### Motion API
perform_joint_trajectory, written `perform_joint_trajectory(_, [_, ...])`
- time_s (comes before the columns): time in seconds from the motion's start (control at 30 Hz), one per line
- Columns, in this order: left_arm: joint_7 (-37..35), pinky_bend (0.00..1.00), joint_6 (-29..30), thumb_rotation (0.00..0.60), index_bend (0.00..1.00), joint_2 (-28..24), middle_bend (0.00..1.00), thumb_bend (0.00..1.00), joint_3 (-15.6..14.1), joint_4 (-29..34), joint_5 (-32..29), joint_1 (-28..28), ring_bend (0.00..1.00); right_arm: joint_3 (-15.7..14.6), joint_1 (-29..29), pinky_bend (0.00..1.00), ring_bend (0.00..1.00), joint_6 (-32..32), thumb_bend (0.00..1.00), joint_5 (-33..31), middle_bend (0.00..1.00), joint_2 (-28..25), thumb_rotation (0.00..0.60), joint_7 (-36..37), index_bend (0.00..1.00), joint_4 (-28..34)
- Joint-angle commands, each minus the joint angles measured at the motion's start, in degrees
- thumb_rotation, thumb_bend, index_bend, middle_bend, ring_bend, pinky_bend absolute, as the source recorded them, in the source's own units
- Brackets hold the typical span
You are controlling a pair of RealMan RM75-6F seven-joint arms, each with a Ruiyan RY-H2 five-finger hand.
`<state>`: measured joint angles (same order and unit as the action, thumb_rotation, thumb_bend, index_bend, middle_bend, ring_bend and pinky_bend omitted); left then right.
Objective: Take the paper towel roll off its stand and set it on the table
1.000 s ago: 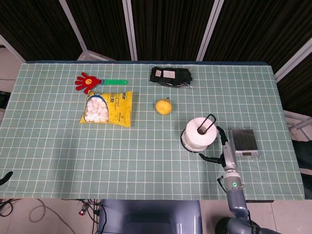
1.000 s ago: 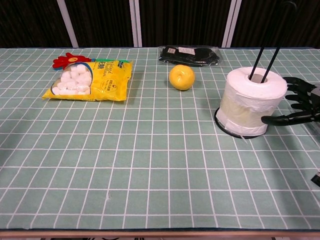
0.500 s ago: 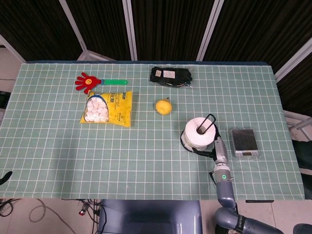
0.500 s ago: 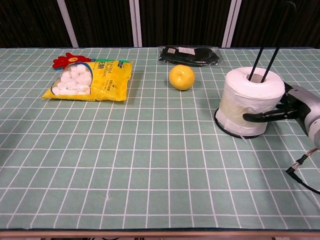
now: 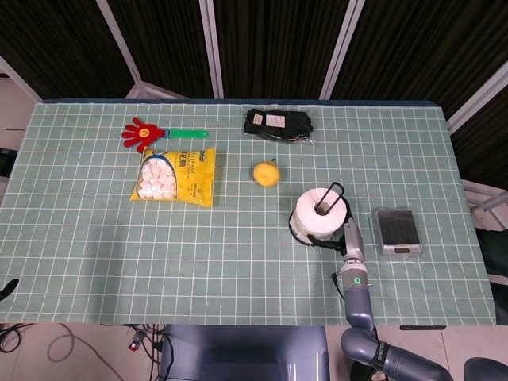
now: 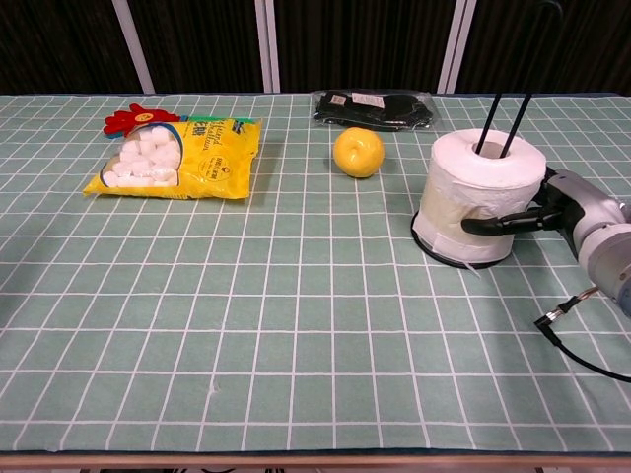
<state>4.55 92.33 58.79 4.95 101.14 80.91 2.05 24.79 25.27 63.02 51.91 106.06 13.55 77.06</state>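
The white paper towel roll (image 5: 318,213) (image 6: 480,193) sits upright on its black wire stand (image 5: 333,194) (image 6: 508,108), whose base ring lies on the table at the right. My right hand (image 5: 348,237) (image 6: 555,205) reaches in from the roll's right side. One dark finger (image 6: 496,225) lies across the roll's front, and the others curl behind it out of sight. The hand grips the roll low on its side. Only a dark fingertip of my left hand shows, at the left edge of the head view.
A yellow fruit (image 5: 267,173) lies left of the roll, with a black packet (image 5: 277,125) behind it. A yellow marshmallow bag (image 5: 175,176) and a red hand clapper (image 5: 143,133) lie far left. A grey flat device (image 5: 398,230) sits right of the hand. A loose cable (image 6: 582,355) trails near the forearm.
My right hand moved left from beside the roll and closed around it. The roll and its stand slid a little to the left on the table.
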Motion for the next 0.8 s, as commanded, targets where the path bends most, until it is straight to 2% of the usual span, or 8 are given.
perform_joint_trajectory(0.03, [0.12, 0.00, -0.02, 0.600, 0.14, 0.01, 0.00, 0.12, -0.06, 0.05, 0.09, -0.01, 0.00, 0.77, 0.09, 0.00, 0.09, 0.48, 0.00, -0.83, 0.09, 0.74, 0.600, 0.11, 0.10, -0.47])
perform_joint_trajectory(0.23, [0.25, 0.00, -0.01, 0.600, 0.14, 0.04, 0.00, 0.12, -0.07, 0.09, 0.04, 0.01, 0.00, 1.22, -0.08, 0.00, 0.22, 1.34, 0.00, -0.67, 0.22, 1.10, 0.600, 0.13, 0.24, -0.44])
perform_joint_trajectory(0.4, [0.42, 0.00, -0.02, 0.600, 0.14, 0.08, 0.00, 0.12, -0.14, 0.11, 0.16, 0.00, 0.00, 1.69, -0.19, 0.01, 0.26, 1.24, 0.00, 0.33, 0.26, -0.15, 0.600, 0.61, 0.30, 1.52])
perform_joint_trajectory(0.8, [0.72, 0.00, 0.12, 0.600, 0.14, 0.17, 0.00, 0.12, -0.14, 0.20, 0.16, 0.06, 0.00, 2.85, -0.94, 0.02, 0.26, 2.14, 0.00, 1.98, 0.26, -6.77, 0.600, -1.88, 0.31, 10.16])
